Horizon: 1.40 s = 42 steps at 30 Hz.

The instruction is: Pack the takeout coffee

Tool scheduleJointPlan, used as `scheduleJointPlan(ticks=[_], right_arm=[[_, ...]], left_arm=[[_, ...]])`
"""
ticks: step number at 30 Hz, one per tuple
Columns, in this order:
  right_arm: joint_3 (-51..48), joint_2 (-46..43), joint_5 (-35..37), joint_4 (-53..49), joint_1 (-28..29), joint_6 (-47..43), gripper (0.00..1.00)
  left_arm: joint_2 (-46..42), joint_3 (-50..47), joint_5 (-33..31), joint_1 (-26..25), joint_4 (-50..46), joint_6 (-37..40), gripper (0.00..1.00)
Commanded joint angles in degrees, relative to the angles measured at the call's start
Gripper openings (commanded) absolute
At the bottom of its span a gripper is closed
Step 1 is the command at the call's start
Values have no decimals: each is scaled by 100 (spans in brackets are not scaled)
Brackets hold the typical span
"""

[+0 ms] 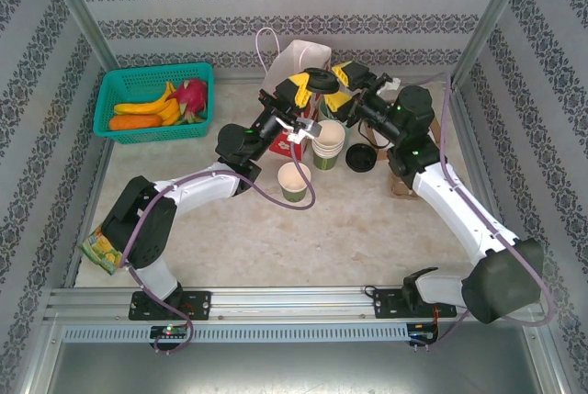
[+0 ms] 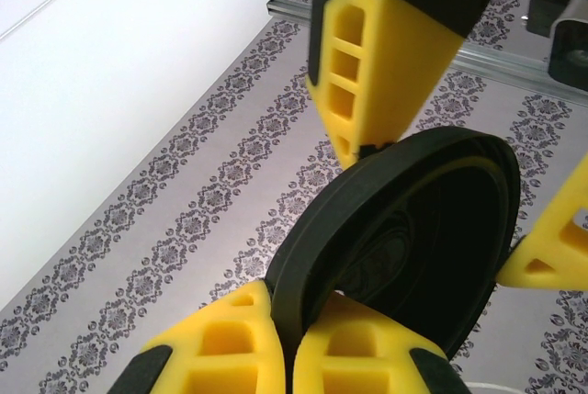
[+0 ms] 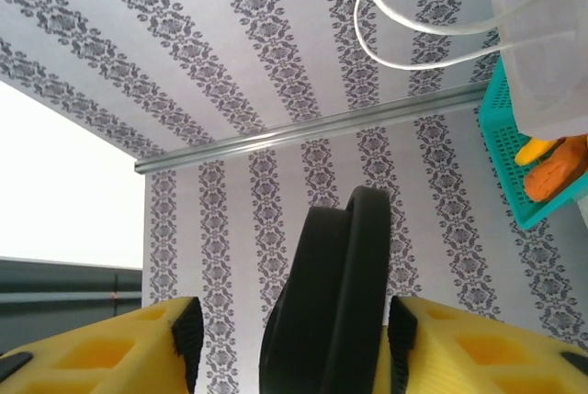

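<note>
Standing on the table (image 1: 276, 247) nearest the arm bases is a lidless green cup (image 1: 294, 181). Beyond it, in the air, the left gripper (image 2: 285, 313) pinches the rim of the takeout coffee's black lid (image 2: 413, 247), held roughly flat, while the right gripper (image 3: 292, 320) straddles that lid, spread, a gap at one finger. Just behind rises the white paper bag (image 1: 299, 56)

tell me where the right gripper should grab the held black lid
Likely its free rim, coming from the side opposite the left gripper and closing across the two flat faces. The black lid is a thin disc lying roughly flat between the fingers of the right gripper.
</note>
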Motion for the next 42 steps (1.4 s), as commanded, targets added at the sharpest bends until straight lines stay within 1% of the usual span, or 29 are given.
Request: scheduleJointPlan(ticks=[1,4,8,12,18,20,23,24,25,26,29,32,33,35,37,38,40,42], right_arm=[[-89,-39,304,477,90,99,53],[-120,19,410,674,158,206,50],[-80,168,333,984,247,422,49],[-56,241,342,1038,304,443,46],[-69,320,484,1241,321,373,30],[-74,316,557,1233,338,276,26],[-130,280,687,1237,347,177,20],[-135,261,722,1234,348,124,18],[-146,253,747,1226,354,66,16],[-137,236,764,1203,343,-17,15],[-113,211,746,1180,319,-400,12],[-125,199,756,1141,304,-927,9],[-141,192,784,1126,306,-1102,8],[-157,183,805,1128,280,-1475,7],[-142,174,753,1137,241,-1899,7],[-122,155,685,1115,219,-2180,7],[-117,101,537,1047,179,-2797,6],[-216,-25,434,923,130,-3414,6]], left_arm=[[-209,-56,45,-42,224,-152,0],[-217,-59,79,-49,200,-134,0],[-200,-58,167,-43,138,33,0],[-209,-37,176,-42,101,51,0],[-242,-101,158,-49,172,12,0],[-261,-96,85,-45,89,-67,0],[-286,-91,6,-51,-11,-166,4],[-288,-87,-22,-48,-58,-194,7],[-304,-84,-69,-50,-132,-232,14],[-334,-89,-107,-42,-206,-325,24],[-530,-140,-208,-42,-668,-720,51],[-791,-268,-470,-36,-1007,-1475,67],[-865,-318,-586,-33,-1062,-1760,70],[-1033,-453,-776,-25,-1219,-2388,81],[-1167,-578,-958,-7,-1410,-2797,87],[-1241,-623,-1119,-7,-1510,-3008,92],[-1400,-727,-1513,-7,-1718,-3496,95],[-1679,-883,-1716,2,-2096,-4142,97]])
